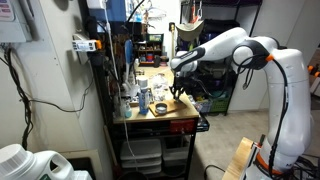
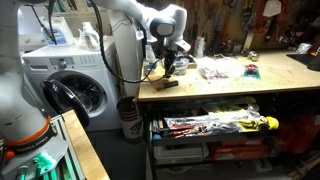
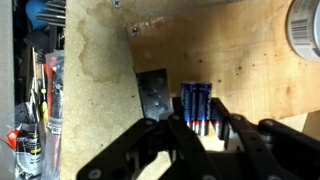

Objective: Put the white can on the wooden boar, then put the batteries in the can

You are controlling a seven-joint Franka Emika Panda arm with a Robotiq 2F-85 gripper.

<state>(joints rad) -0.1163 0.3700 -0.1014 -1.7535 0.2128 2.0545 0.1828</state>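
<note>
In the wrist view a pack of blue batteries lies between my gripper's two black fingers, which press against its sides just above the wooden bench top. The white can stands at the top right edge of that view, apart from the gripper. In both exterior views the gripper is low over the near end of the bench. A small round container beside it may be the can. A separate wooden board can be told apart from the bench top.
A black metal plate lies just left of the batteries. Bottles and clutter fill the back of the bench, and more small items lie along it. A washing machine stands beside the bench. An open tool drawer is below.
</note>
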